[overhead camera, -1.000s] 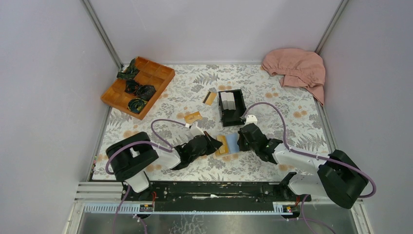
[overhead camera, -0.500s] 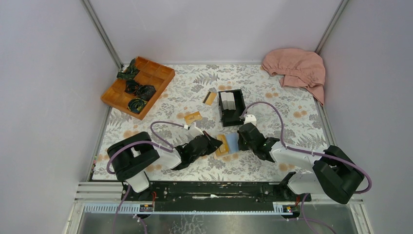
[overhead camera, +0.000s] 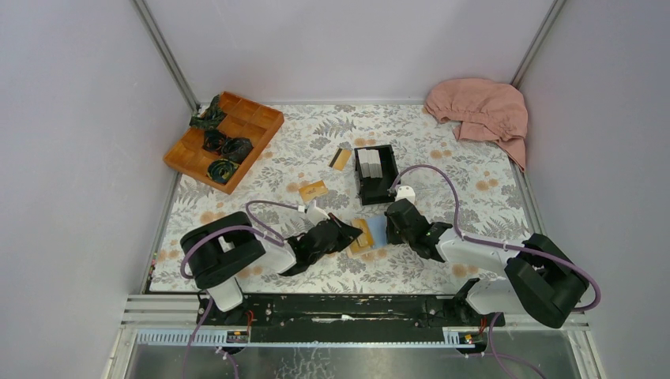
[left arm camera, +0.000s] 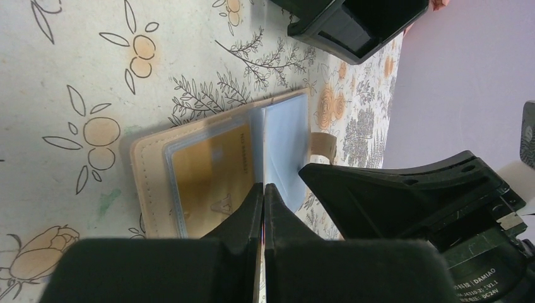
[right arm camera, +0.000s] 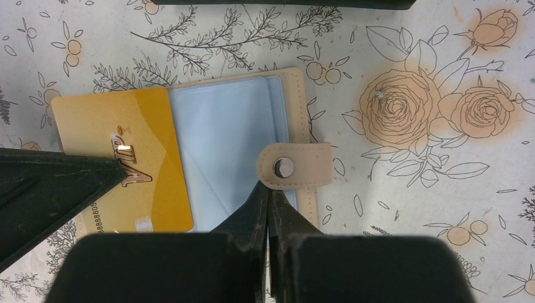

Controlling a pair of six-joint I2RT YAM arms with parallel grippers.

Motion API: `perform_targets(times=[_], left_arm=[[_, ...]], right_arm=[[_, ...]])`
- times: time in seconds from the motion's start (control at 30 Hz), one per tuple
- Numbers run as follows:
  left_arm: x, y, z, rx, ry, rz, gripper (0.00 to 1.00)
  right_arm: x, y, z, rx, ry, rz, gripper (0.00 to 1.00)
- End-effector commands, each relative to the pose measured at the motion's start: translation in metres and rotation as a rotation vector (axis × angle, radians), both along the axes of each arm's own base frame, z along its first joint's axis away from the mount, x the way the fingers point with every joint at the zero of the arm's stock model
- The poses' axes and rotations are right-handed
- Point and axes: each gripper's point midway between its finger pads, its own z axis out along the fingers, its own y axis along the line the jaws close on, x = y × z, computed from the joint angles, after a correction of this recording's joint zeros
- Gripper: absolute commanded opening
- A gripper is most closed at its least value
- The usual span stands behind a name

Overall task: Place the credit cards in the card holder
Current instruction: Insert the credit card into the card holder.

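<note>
The right arm has edged left, toward the open wallet (overhead camera: 370,234), which lies between the two arms. The left gripper (left arm camera: 263,187) and right gripper (right arm camera: 267,189) are both fully closed and hold nothing, their tips resting on the wallet. One gold card (right arm camera: 126,145) sits in its left sleeve; two loose cards (overhead camera: 314,189) (overhead camera: 341,159) lie beyond. Lifting either tip could let the wallet fold shut or skid.

- Gold credit card (right arm camera: 120,126): in the right wrist view the middle of its left edge and part of its number lie behind the left claw (left arm camera: 263,188).
- Card holder (right arm camera: 295,95): its near edge is covered by the right claw (right arm camera: 268,189).
- Black box (left arm camera: 353,22): cut off by the top edge in the left wrist view.
- Dark bundles (overhead camera: 235,148) in the orange tray (overhead camera: 261,118): too small to identify.
</note>
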Motion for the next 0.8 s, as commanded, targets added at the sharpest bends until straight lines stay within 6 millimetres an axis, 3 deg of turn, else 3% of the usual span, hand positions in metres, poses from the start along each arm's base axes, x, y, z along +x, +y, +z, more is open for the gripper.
perform_targets(times=[0.0,0.77], left_arm=[[0.003,-0.004,0.008,-0.064,-0.011,0.031,0.00],[-0.006,-0.002,-0.011,-0.037,0.033,0.057,0.00]], right_arm=[[0.011,0.006,0.012,0.008,-0.041,-0.026,0.00],[0.008,0.005,0.002,-0.012,-0.007,-0.034,0.00]])
